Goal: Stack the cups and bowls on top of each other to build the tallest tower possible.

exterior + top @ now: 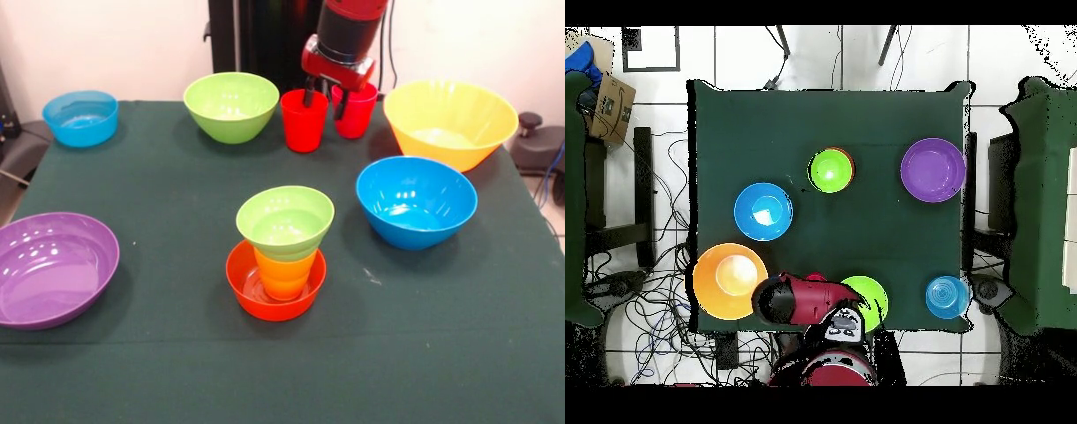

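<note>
The tower stands mid-table: a small orange bowl (pixel 275 296) holds an upright yellow-orange cup (pixel 284 274), with a small green bowl (pixel 285 221) on top; from above, the tower (pixel 831 170) shows mostly green. At the far edge a red cup (pixel 304 121) and a pink-magenta cup (pixel 355 113) stand upright side by side. My gripper (pixel 324 99) hangs open between them. One finger is at the red cup's rim and the other is in front of the pink cup. In the overhead view the arm (pixel 805 300) hides the gripper and both cups.
Loose bowls ring the tower: a green bowl (pixel 231 106) (pixel 868 298) beside the red cup, a large yellow bowl (pixel 450 122) (pixel 730 281), a blue bowl (pixel 416 201) (pixel 763 211), a small blue bowl (pixel 80 117) (pixel 947 297) and a wide purple bowl (pixel 55 268) (pixel 933 169).
</note>
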`<state>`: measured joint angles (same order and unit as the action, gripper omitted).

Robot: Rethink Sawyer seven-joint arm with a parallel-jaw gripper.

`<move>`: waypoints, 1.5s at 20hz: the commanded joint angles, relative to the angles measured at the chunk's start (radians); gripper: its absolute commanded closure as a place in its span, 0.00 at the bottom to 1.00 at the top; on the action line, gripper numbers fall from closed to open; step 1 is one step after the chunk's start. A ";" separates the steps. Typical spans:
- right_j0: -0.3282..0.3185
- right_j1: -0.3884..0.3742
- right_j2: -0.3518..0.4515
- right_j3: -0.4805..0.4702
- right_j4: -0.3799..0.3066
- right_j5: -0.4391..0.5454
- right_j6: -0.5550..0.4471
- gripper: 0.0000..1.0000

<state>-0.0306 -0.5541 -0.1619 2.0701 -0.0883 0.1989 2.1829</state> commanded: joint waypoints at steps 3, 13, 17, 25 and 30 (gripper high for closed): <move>0.011 0.016 0.067 0.001 0.037 -0.086 0.162 0.00; 0.011 0.045 0.059 0.013 0.015 -0.184 0.166 0.00; -0.005 0.065 0.072 0.017 0.010 -0.224 0.161 0.00; -0.017 0.111 0.077 0.026 0.007 -0.239 0.145 0.00; -0.019 0.123 0.073 0.033 0.000 -0.255 0.143 0.00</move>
<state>-0.0421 -0.4800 -0.1665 2.0770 -0.0879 0.0001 2.1829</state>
